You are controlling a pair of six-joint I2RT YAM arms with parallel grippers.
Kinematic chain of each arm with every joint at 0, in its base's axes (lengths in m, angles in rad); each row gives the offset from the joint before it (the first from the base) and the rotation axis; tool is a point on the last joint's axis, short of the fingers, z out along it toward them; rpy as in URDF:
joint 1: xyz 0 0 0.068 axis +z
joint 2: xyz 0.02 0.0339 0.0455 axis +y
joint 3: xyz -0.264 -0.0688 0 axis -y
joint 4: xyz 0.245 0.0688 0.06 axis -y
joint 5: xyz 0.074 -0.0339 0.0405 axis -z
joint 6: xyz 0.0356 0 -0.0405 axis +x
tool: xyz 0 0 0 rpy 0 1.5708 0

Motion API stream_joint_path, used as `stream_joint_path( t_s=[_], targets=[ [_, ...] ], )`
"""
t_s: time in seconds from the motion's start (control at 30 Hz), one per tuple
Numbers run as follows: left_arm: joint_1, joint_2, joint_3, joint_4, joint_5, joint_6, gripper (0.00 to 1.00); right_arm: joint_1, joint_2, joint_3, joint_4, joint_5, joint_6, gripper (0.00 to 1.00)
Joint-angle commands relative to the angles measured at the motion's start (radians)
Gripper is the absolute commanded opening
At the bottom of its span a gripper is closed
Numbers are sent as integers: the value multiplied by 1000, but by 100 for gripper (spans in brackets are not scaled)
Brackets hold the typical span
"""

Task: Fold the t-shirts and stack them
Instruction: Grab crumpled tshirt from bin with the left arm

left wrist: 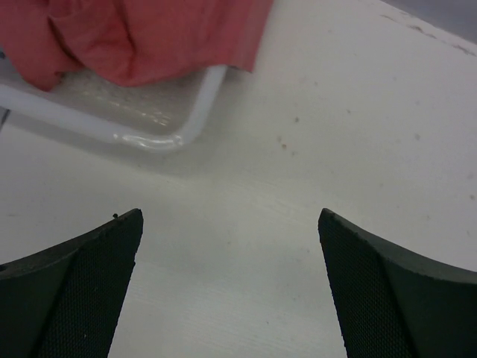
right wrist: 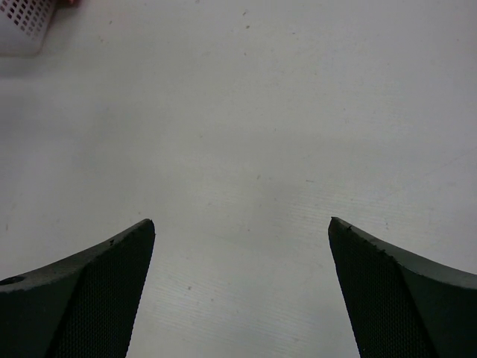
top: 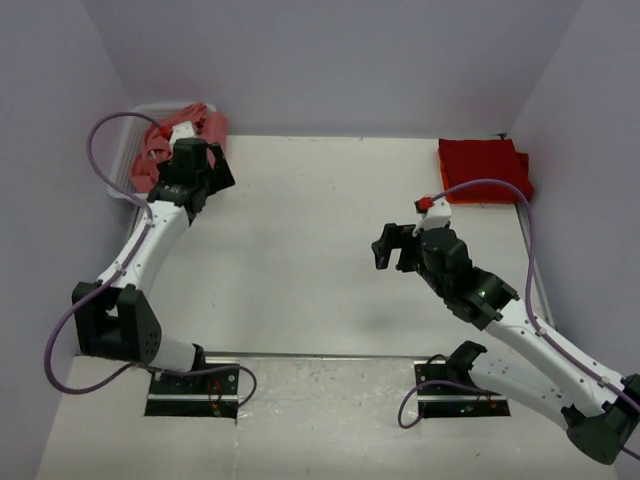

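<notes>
A faded salmon-red t-shirt (top: 208,125) lies crumpled in the white mesh basket (top: 122,165) at the far left corner. In the left wrist view the shirt (left wrist: 149,37) hangs over the basket rim (left wrist: 190,127). My left gripper (top: 205,170) is open and empty beside the basket, over bare table (left wrist: 229,216). Deep red folded t-shirts (top: 483,168) lie stacked at the far right. My right gripper (top: 393,250) is open and empty over the middle right of the table (right wrist: 241,221), away from both piles.
The white table (top: 300,250) is boxed in by grey walls on three sides. A corner of the mesh basket (right wrist: 22,22) shows at the top left of the right wrist view. Purple cables loop off both arms.
</notes>
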Motion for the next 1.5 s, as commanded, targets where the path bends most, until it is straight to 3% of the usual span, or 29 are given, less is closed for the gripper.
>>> stream_joint_path(
  t_s=[0.0, 0.13, 0.4, 0.77, 1.0, 1.47],
  targets=[
    [136, 117, 133, -62, 76, 53, 100, 6, -24, 7, -11, -42, 6, 99],
    [176, 321, 359, -108, 90, 97, 100, 8, -43, -39, 41, -134, 8, 99],
    [242, 655, 740, -165, 144, 160, 97, 12, -29, -60, 60, -171, -7, 99],
    [323, 754, 780, -122, 208, 150, 97, 14, -32, -106, 56, -157, -24, 99],
    [348, 892, 921, -170, 208, 145, 97, 13, -72, -123, 27, -159, -11, 99],
    [353, 1062, 1044, -239, 59, 190, 98, 13, -127, -105, -17, -143, 14, 99]
  ],
)
